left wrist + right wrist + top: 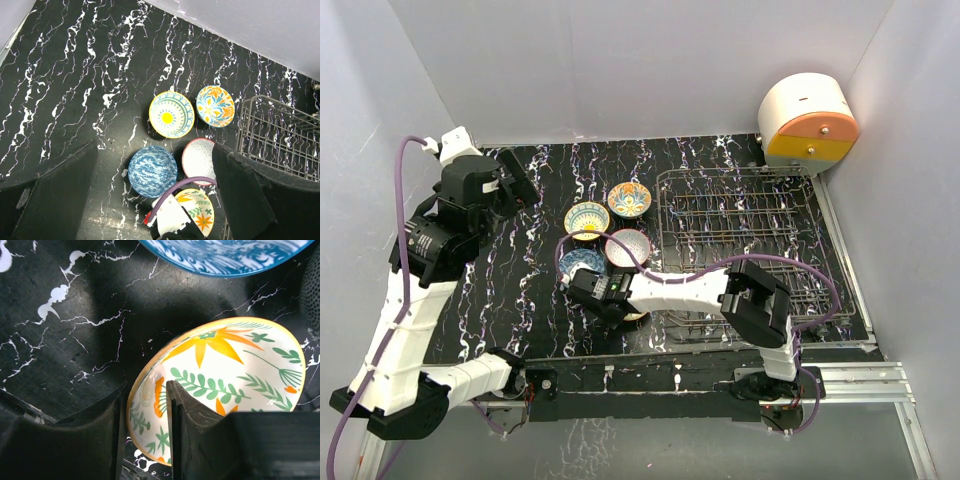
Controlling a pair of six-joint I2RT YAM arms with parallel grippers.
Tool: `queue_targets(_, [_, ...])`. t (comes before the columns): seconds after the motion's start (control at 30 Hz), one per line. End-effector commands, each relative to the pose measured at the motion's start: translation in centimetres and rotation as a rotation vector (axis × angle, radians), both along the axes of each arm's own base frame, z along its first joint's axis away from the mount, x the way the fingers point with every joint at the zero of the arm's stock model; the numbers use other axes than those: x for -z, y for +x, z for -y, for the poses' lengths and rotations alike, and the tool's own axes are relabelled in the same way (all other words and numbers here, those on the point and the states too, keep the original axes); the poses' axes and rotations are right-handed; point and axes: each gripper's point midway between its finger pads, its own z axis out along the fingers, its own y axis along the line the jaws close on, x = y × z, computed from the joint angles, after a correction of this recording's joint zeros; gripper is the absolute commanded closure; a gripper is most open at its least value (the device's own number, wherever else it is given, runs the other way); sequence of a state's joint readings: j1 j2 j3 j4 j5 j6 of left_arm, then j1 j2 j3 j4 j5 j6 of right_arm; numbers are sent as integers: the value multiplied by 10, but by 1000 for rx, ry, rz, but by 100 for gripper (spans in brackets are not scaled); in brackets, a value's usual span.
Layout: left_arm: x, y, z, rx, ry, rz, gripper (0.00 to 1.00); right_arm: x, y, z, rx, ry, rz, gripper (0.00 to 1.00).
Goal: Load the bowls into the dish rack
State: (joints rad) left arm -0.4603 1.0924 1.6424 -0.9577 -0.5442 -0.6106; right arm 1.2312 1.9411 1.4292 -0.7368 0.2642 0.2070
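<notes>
Four bowls sit on the black marbled table left of the dish rack (750, 235): yellow (587, 220), orange floral (629, 199), pink/grey (628, 247) and blue (582, 264). They also show in the left wrist view: yellow (171, 114), orange floral (215, 105), pink/grey (199, 155), blue (152, 171). A fifth bowl, white with orange flowers and green leaves (225, 370), is tilted. My right gripper (145, 390) is closing on its rim, one finger inside and one outside. My left gripper (154, 147) is open and empty, high above the bowls.
A round white-and-orange appliance (807, 125) stands at the back right corner behind the rack. The rack's wire edge shows in the left wrist view (280, 135). White walls enclose the table. A purple cable (680, 268) arcs over the right arm.
</notes>
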Motion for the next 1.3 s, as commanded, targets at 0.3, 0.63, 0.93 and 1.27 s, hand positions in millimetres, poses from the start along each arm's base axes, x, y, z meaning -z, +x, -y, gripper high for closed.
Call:
queue_targets(0.3, [-3, -8, -11, -41, 4, 20, 6, -29, -9, -18, -83, 65, -39, 92])
queue_targets(0.63, [-6, -4, -10, -48, 1, 31, 6, -222, -11, -62, -220, 514, -99, 92])
queue_targets(0.93, [-8, 13, 2, -20, 2, 35, 7, -323, 141, 23, 53, 1019, -65, 92])
queue_targets(1.27, [-21, 18, 1, -6, 44, 45, 7, -283, 230, 131, 253, 1390, -217, 92])
